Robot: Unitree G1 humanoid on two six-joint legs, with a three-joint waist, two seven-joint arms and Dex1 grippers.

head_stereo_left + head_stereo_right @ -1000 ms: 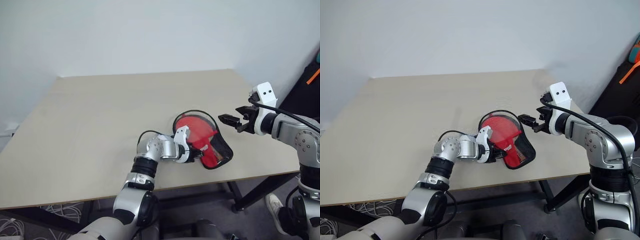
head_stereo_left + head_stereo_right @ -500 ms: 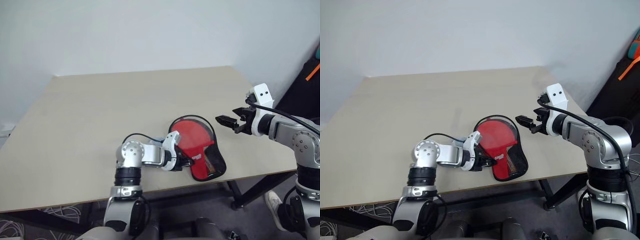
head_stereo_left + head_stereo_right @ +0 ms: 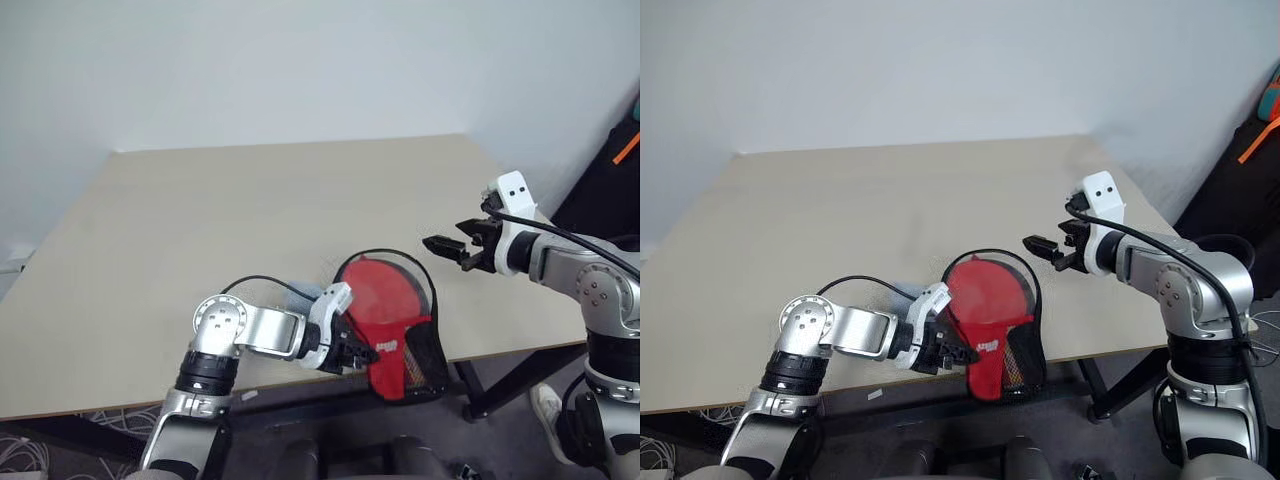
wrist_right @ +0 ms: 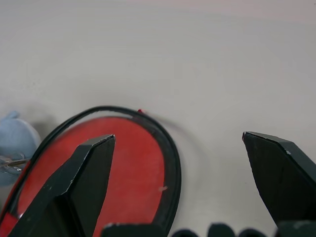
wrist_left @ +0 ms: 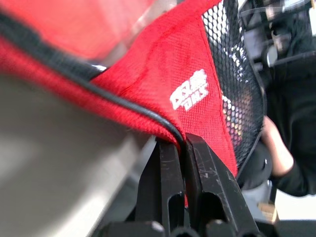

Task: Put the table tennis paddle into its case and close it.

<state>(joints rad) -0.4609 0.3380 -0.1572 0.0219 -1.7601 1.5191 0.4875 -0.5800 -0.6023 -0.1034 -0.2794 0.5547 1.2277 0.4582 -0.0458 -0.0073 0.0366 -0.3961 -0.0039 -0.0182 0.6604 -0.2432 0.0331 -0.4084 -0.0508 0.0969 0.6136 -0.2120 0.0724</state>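
Logo (image 5: 189,96) legible in left wrist view

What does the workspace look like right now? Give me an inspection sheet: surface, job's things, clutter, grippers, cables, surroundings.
Surface: beige table, mostly bare.
Job's things: the case lies at the near edge, its narrow end hanging past it, red logo-and-mesh side up; the table tennis paddle sits inside, red face showing.
Clutter: small pale wad beside the case.
Grippers: left gripper shut on the case's black edging; right gripper open, hovering above the table just beyond the case.
Cables: black cable along the left arm; another on the right arm.
Surroundings: plain pale wall behind; a person's hand beyond the table edge.
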